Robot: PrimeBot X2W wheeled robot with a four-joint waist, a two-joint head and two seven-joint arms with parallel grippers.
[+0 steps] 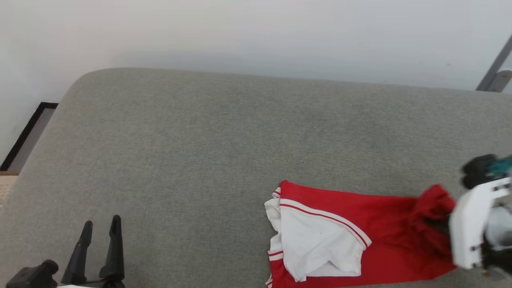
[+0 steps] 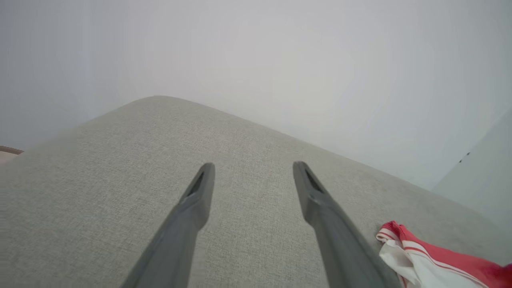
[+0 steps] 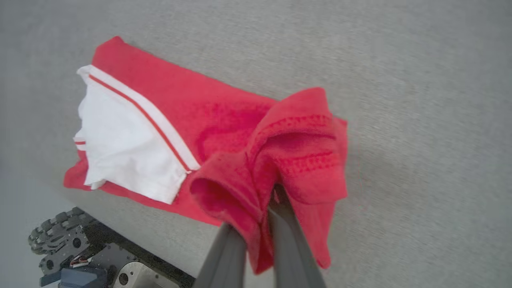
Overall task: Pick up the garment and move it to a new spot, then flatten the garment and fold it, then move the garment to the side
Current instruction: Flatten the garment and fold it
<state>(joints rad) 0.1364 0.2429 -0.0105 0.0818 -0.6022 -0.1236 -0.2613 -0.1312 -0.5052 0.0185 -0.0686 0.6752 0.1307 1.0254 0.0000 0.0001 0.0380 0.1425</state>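
Red shirt: is laid on the grey cushion, toward its front right, white sleeve uppermost.
Right gripper: is clenched on a bunched red edge of the shirt.
Left gripper: is held spread, empty, over bare cushion.

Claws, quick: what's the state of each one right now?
Left claw: open, holding nothing, over the grey fabric cushion.
Right claw: closed on the soft red short-sleeved shirt with white sleeve ends.
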